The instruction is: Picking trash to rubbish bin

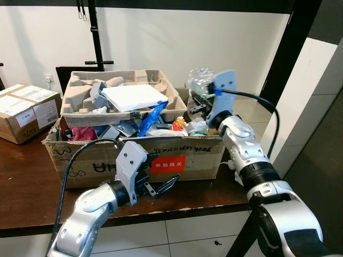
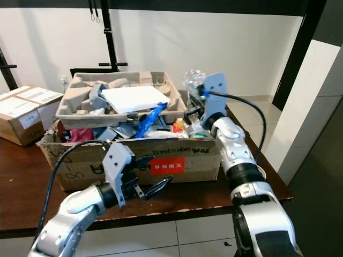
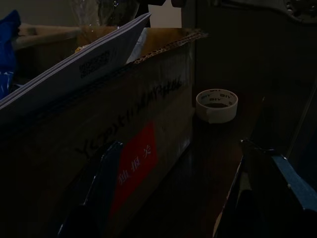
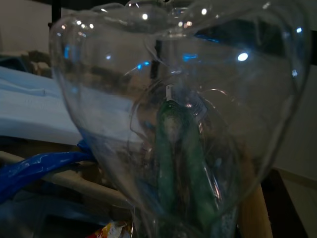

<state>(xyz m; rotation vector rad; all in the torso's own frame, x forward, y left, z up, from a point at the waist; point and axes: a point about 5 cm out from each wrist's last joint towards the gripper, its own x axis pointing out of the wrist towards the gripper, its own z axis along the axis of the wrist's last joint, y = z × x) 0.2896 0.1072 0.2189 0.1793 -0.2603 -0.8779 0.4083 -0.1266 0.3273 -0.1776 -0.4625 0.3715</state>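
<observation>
Our right gripper [image 1: 199, 101] pinches a clear crumpled plastic bottle [image 1: 197, 81] above the trash-filled brown cardboard box [image 1: 198, 152]. Left gripper [image 1: 163, 186], fingers spread, hovers before the box front.

My right pincer [image 1: 199, 101] meets a clear glossy plastic bottle [image 4: 173, 124]. The brown cardboard box [image 1: 102, 160] looks matt and rough; the dark wooden surface [image 1: 27, 187] is smooth, slightly shiny.

Trash-filled cardboard box [image 1: 80, 160] on table [image 1: 21, 187], smaller box [image 1: 24, 110] to its left, probably tape roll [image 3: 216, 104] right.
</observation>
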